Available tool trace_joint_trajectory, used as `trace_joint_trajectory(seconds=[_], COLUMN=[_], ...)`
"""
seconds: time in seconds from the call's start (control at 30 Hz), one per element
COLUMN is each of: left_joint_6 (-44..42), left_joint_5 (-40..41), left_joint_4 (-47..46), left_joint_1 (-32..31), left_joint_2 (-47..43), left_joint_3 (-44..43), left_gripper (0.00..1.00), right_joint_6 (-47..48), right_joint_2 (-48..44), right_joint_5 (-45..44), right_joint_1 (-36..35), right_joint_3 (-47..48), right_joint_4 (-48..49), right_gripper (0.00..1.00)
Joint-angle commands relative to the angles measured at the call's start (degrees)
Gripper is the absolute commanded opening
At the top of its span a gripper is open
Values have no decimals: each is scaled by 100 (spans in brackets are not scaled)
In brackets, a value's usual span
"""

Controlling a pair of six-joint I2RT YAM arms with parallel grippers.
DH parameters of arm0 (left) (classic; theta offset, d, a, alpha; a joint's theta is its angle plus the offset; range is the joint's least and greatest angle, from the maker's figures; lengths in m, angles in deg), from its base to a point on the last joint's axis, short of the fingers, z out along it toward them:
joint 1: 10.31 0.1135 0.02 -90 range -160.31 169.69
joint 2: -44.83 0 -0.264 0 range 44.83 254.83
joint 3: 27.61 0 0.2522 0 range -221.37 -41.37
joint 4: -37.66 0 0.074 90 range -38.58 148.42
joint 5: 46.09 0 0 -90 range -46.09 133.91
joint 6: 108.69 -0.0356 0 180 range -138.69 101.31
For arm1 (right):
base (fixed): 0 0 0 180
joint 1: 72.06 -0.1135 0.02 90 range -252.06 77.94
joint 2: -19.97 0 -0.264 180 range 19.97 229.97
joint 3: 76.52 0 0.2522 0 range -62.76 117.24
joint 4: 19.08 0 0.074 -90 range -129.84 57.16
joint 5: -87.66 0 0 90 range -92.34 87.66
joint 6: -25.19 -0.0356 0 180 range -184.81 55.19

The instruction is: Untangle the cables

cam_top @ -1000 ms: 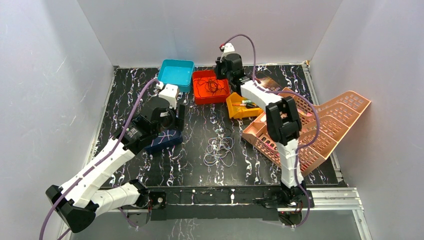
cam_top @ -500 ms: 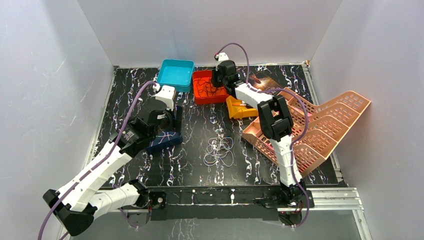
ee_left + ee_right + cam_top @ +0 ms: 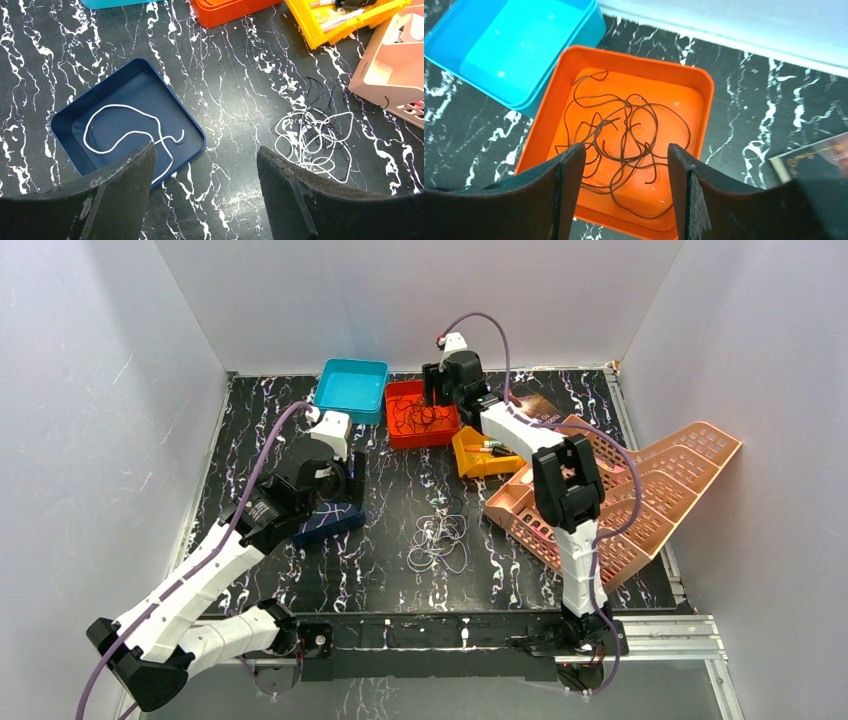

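A tangle of white and black cables (image 3: 438, 543) lies mid-table, also visible in the left wrist view (image 3: 315, 140). One white cable (image 3: 125, 130) lies alone in the dark blue tray (image 3: 65, 117). Loose black cables (image 3: 624, 145) rest in the orange tray (image 3: 694, 80). My left gripper (image 3: 205, 190) is open over bare table between the blue tray and the tangle, holding nothing. My right gripper (image 3: 626, 190) hangs open above the orange tray (image 3: 400, 435), with nothing between its fingers.
An empty teal tray (image 3: 352, 385) stands left of the orange one. A yellow bin (image 3: 470, 465) with small items and a tilted pink basket (image 3: 650, 500) sit at the right. A dark card (image 3: 535, 405) lies behind them.
My right gripper has gone from shut to open over the orange tray, dipping toward it and rising again. The left arm has barely moved.
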Motion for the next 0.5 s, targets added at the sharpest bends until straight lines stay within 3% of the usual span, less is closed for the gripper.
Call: trace_joint_trajectory(seconds=[0.0, 0.1, 0.2, 0.47], left_joint_6=[66, 73, 90, 118], left_joint_5=[-94, -126, -157, -230], left_joint_4=[10, -2, -8, -25], left_joint_1=[-11, -12, -11, -11], left_joint_2=[20, 39, 55, 100], left_joint_3=[-18, -8, -1, -3], left_gripper=[73, 73, 73, 74], right_joint_6=[109, 91, 102, 159], right_joint_2=[-850, -1074, -1174, -801], right_joint_5=[-355, -294, 60, 2289], right_joint_1=[0, -1, 3, 3], right_joint_3=[-221, -435, -555, -191], right_joint_4=[312, 338, 333, 369], right_gripper=[70, 67, 58, 45])
